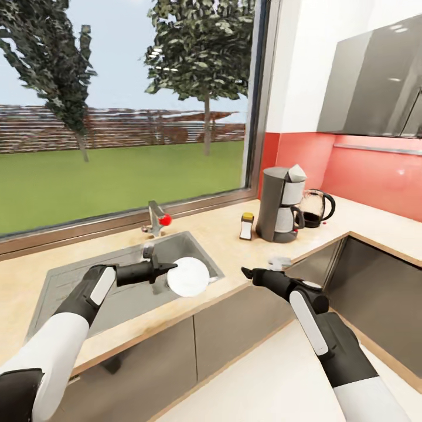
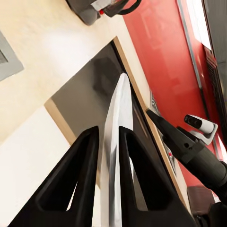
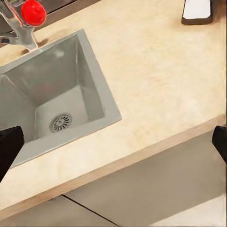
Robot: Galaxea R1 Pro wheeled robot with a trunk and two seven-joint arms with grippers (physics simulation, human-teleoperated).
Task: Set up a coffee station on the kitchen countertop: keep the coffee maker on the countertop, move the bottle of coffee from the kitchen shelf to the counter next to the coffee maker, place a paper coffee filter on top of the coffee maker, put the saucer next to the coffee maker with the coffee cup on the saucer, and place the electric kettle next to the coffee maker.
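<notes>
Here the left gripper (image 1: 170,268) pinches the white saucer (image 1: 188,276) by its rim, holding it on edge above the sink (image 1: 70,281), well short of the coffee maker (image 1: 281,205). It looks thin, rigid, glossy and probably breakable, so the narrow edge grip could slip. The right gripper (image 1: 246,272) hovers with its fingers spread wide, holding nothing.

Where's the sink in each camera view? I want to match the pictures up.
Head view: sink at lower left, set into the counter under the window.
Left wrist view: a grey corner of it at the left edge.
Right wrist view: its basin with the drain, in the left half.
Shared landmark: the beige countertop around it.
</notes>
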